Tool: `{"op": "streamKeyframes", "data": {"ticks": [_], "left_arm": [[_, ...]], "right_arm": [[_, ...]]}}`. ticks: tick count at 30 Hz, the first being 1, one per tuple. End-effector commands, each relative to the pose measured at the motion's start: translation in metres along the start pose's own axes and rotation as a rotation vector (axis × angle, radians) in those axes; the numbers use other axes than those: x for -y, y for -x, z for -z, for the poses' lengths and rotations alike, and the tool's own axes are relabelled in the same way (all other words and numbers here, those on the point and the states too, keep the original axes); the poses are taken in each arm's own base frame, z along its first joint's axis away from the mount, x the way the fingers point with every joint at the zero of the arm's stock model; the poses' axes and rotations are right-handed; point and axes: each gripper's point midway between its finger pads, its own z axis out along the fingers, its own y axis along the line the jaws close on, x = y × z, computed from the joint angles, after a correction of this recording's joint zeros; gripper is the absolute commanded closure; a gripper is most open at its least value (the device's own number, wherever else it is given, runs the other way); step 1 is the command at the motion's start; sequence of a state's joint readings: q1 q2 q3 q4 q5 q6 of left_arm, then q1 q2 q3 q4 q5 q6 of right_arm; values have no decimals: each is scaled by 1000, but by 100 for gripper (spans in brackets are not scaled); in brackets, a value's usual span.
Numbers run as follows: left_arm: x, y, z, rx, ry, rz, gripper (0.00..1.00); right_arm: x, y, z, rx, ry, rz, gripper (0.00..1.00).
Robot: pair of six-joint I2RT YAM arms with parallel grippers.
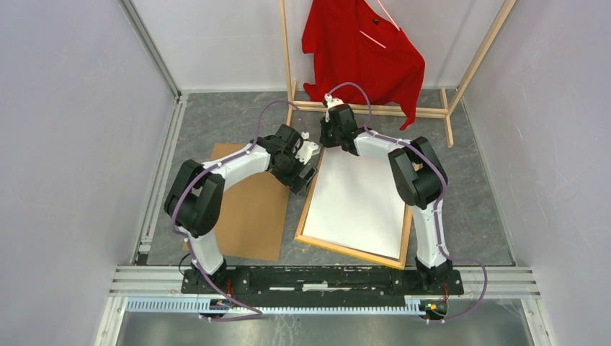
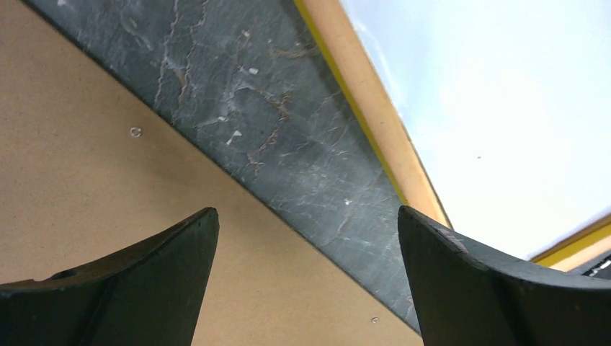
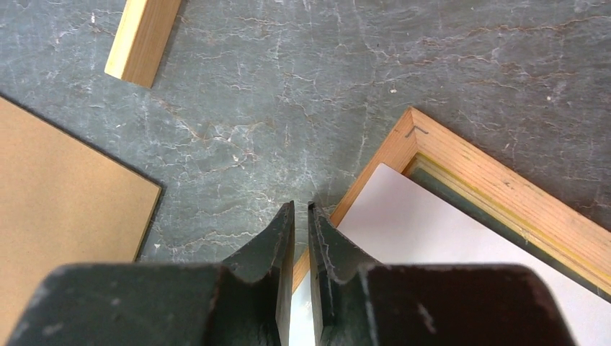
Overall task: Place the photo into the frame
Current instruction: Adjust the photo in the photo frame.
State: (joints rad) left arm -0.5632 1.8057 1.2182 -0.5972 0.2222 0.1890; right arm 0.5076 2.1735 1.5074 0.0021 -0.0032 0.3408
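Frame (image 1: 349, 251) — back up | photo (image 1: 357, 198) inside, white side up

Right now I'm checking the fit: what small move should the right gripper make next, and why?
Probably nudge the photo toward the far rail of the frame: a dark gap shows between them, beside the nearly shut right gripper.

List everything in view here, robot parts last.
photo: one, white side up, lying within the frame.
frame: one, light wood, back up, right of centre.
backing board: one, brown, left of the frame.
clothes rack: one, light wood, at the back.
shirt: one, red, hanging on the rack.
table: one, grey marbled, beneath all.
left hand: one, black, open, between board and frame.
right hand: one, black, nearly closed, at the frame's far corner.
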Motion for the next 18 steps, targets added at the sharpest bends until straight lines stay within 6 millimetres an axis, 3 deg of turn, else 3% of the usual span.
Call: {"op": "streamKeyframes", "data": {"ticks": [1, 6, 18], "left_arm": [[19, 24, 21, 83, -90, -40, 0], [27, 6, 6, 30, -141, -28, 0], [16, -18, -28, -46, -55, -35, 0]], "right_arm": [[-11, 31, 18, 70, 50, -19, 82], [-12, 29, 18, 66, 54, -20, 82], [-11, 23, 23, 63, 57, -23, 82]]}}
